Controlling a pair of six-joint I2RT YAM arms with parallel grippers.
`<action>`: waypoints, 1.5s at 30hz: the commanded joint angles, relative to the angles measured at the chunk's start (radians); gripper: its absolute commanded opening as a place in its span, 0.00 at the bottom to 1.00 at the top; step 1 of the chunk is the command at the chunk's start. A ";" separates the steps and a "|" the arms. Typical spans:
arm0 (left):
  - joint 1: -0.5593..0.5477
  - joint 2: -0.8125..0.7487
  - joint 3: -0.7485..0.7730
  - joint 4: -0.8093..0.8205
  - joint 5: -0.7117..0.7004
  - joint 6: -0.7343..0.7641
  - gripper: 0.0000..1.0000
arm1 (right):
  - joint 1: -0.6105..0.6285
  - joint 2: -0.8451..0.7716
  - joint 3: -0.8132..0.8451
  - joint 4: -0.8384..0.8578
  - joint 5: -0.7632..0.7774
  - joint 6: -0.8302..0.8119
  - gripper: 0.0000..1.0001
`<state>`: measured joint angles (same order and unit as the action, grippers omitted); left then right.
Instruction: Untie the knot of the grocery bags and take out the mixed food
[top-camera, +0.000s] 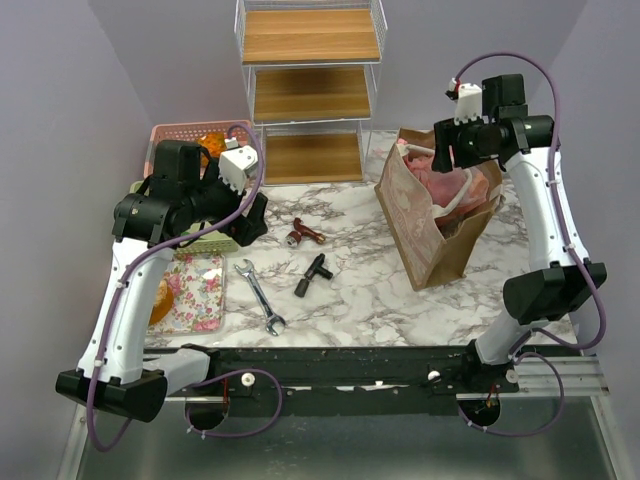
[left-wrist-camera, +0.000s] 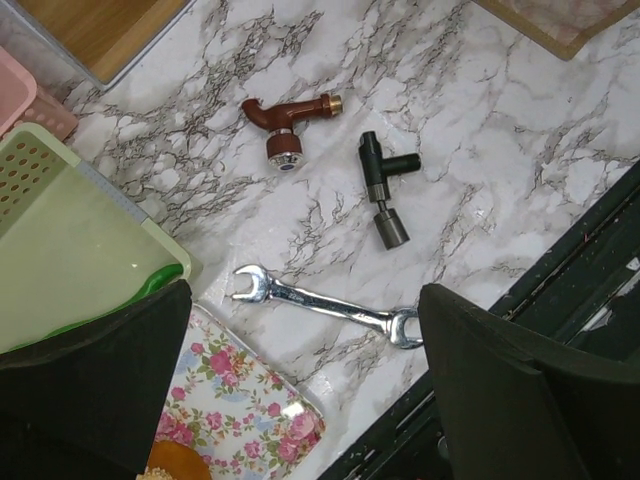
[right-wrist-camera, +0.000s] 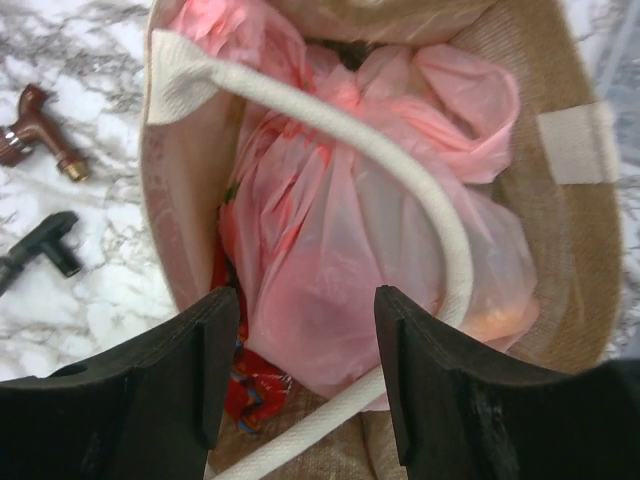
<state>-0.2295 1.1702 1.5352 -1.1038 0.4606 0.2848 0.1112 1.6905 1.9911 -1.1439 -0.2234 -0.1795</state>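
Item 1, your right pincer (right-wrist-camera: 305, 300): fingers parted to a middling gap and gripping nothing. It is poised over the mouth of the stiff brown paper bag (top-camera: 440, 235), which stands at the right of the white marbled surface (top-camera: 360, 290).
Item 2, thin translucent pink plastic bag (right-wrist-camera: 380, 250): inside the paper bag, filling most of it. You can see its bunched knot (right-wrist-camera: 340, 90) at its top, tied. A pale woven handle (right-wrist-camera: 400, 170) of the paper bag lies across it.
Item 3, red crinkly packet (right-wrist-camera: 250, 385): wedged low between the pink bag and the paper wall.
Item 4, your left pincer (left-wrist-camera: 305, 295): spread wide and empty, above a silver spanner (left-wrist-camera: 320, 305). A floral tray (left-wrist-camera: 240, 410) and a green plastic basket (left-wrist-camera: 70, 240) lie to the spanner's left.
Item 5, brown tap (left-wrist-camera: 285, 115) and black T-shaped fitting (left-wrist-camera: 380, 185): loose mid-surface, apart from each other.
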 joint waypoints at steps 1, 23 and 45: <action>-0.004 -0.015 -0.006 -0.003 -0.023 0.011 0.98 | 0.002 0.007 -0.015 0.128 0.127 -0.027 0.63; -0.058 0.031 0.068 0.022 0.042 -0.005 0.99 | 0.002 0.143 0.010 0.179 0.182 -0.233 0.58; -0.466 0.150 0.019 0.853 -0.094 0.182 0.99 | 0.004 0.149 0.109 0.142 0.151 -0.323 0.01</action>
<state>-0.6441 1.2545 1.5673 -0.5610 0.5041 0.3702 0.1131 1.8698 2.0144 -0.9867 -0.0429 -0.4885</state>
